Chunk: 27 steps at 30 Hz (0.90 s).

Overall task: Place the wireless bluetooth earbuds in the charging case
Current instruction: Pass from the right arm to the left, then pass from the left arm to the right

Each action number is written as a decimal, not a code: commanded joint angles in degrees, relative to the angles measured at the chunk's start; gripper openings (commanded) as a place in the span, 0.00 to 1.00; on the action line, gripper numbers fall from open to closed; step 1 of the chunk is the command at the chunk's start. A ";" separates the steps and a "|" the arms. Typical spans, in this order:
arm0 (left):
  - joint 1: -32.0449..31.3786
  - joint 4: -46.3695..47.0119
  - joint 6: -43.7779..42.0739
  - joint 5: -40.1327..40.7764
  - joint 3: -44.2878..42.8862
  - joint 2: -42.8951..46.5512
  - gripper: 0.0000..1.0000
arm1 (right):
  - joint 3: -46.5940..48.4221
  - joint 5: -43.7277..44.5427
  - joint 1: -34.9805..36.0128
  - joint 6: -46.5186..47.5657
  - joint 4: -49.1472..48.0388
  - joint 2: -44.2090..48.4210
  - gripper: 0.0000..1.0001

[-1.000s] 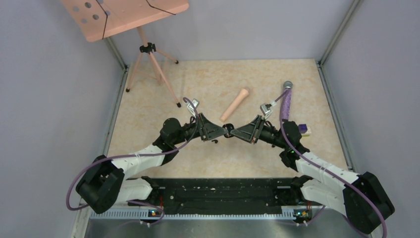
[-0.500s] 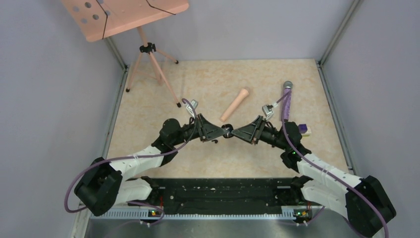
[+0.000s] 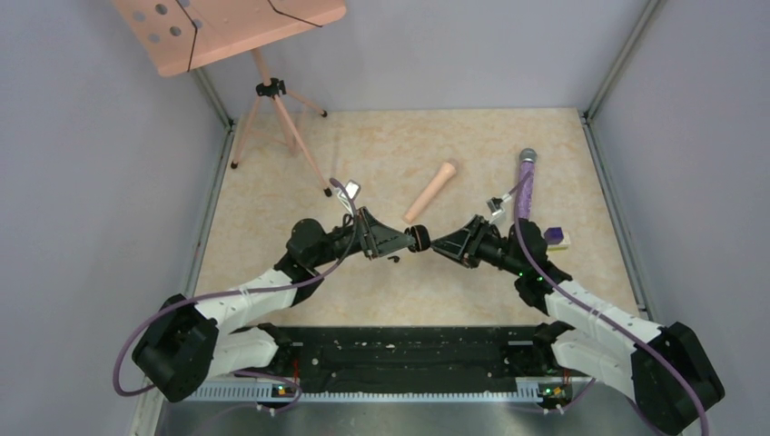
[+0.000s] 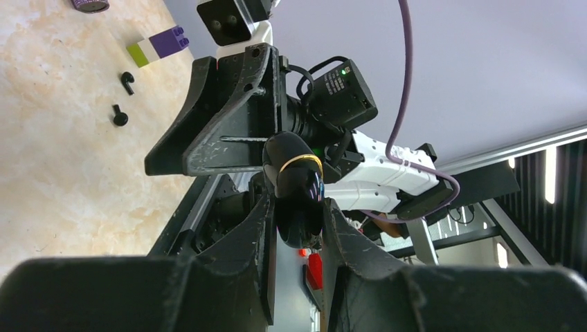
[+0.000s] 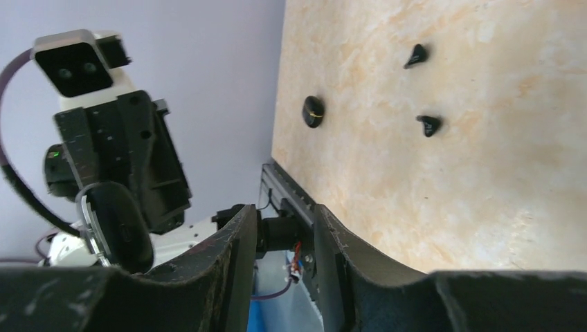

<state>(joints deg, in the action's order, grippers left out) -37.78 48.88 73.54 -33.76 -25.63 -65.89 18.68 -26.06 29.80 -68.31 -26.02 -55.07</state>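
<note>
The charging case [image 3: 420,238], a glossy black pebble with a thin gold line, hangs above the table, and my left gripper [image 3: 410,241] is shut on it. The left wrist view shows the case [image 4: 297,176] pinched between the left gripper's [image 4: 297,207] two fingers. My right gripper [image 3: 439,245] faces the case from the right with a small gap, open and holding nothing. Its wrist view shows the right gripper [image 5: 282,214] with bare space between the fingers and the case [image 5: 116,232] at lower left. Two earbuds [image 5: 415,55] [image 5: 430,124] lie on the table, small and black, also in the left wrist view [image 4: 128,81] [image 4: 120,116].
A black rounded lump [image 5: 313,111] with a gold line lies on the table near the earbuds. A peach handle [image 3: 431,191], a purple stick [image 3: 525,186] and a purple-and-white cube [image 3: 558,238] lie behind and right of the grippers. A tripod stand [image 3: 272,91] occupies the back left.
My right gripper has opened and drawn back a little to the right, away from the case. The left gripper has kept its hold on the case and barely moved.
</note>
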 commanded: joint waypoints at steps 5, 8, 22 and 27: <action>0.22 -12.25 -6.50 -0.45 -5.30 2.31 0.00 | 7.69 6.62 -0.08 11.99 16.04 5.46 0.43; 0.20 -19.04 -9.62 -0.58 -7.64 2.39 0.00 | 12.18 8.13 0.91 17.11 21.27 6.23 0.51; 0.21 -26.21 -11.93 -3.44 -12.58 -0.25 0.00 | 21.41 16.29 11.51 25.68 28.41 3.16 0.66; 0.27 -25.85 -11.82 -3.77 -12.77 -0.16 0.00 | 21.03 17.45 11.50 25.95 30.07 2.49 0.65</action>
<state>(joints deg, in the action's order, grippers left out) -37.56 21.32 62.61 -36.25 -35.88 -66.24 38.92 -10.52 41.10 -43.66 3.25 -52.27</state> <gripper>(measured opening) 0.278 0.660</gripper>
